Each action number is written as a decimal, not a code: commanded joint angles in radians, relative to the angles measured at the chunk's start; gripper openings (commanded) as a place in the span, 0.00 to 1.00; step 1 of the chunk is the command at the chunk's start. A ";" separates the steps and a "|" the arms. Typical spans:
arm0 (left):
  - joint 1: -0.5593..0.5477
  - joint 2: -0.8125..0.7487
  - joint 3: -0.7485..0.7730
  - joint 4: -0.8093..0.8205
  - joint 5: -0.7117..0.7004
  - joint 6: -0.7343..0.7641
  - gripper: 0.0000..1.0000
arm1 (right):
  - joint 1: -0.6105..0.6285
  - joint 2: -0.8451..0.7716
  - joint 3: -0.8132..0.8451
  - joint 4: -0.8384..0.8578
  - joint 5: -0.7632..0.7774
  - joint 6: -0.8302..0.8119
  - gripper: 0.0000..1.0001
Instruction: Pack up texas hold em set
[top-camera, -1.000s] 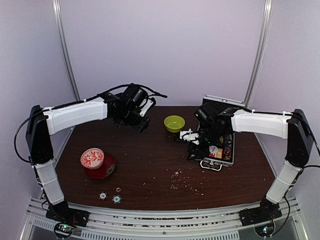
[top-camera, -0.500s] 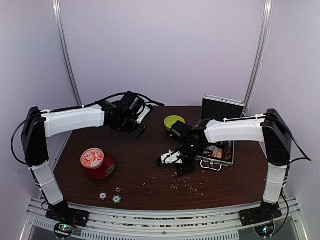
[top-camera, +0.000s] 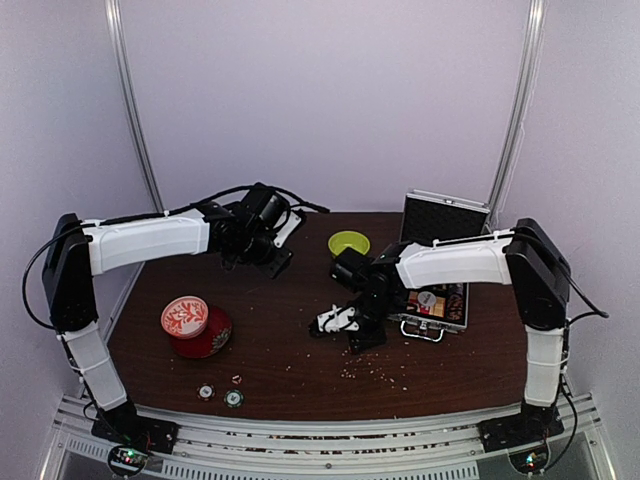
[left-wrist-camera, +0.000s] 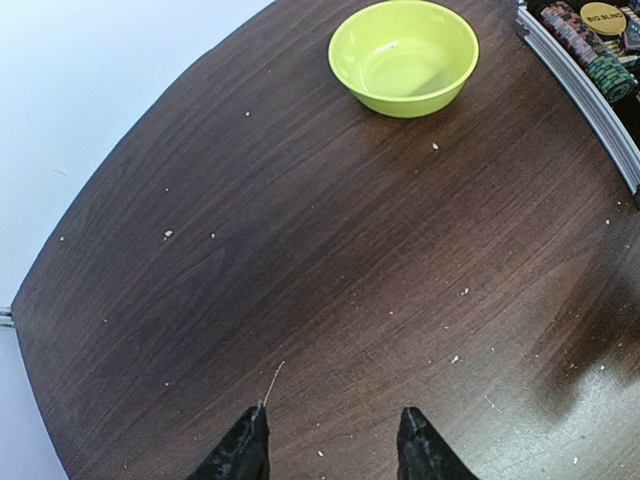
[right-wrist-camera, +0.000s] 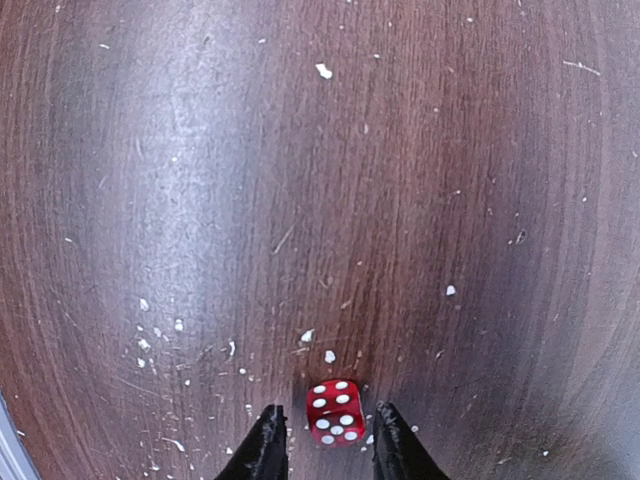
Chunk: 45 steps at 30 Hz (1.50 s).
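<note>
The silver case stands open at the right, lid upright, with chip rows and a "BIG BLIND" button inside. My right gripper points down at the table left of the case. In the right wrist view it is open, with a tiny red die lying on the table between the fingertips, small gaps on both sides. My left gripper hovers at the back left; it is open and empty. Two round chips and a tiny red die lie near the front left.
A lime-green bowl sits empty behind the right gripper and shows in the left wrist view. A red-and-white patterned round tin leans on its red base at the left. White crumbs are scattered on the brown table.
My right arm swung from over the case out to the table's middle and lowered around the red die. My left arm shifted slightly early on, then stayed still.
</note>
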 joint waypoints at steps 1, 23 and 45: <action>0.005 0.004 0.008 0.031 0.008 0.006 0.44 | 0.005 0.017 0.029 -0.015 -0.009 -0.014 0.29; 0.005 0.016 0.015 0.019 0.035 0.008 0.45 | -0.104 -0.124 0.018 -0.108 -0.037 0.036 0.13; 0.005 0.022 0.024 0.008 0.058 0.003 0.44 | -0.515 -0.103 0.029 -0.063 0.123 0.182 0.13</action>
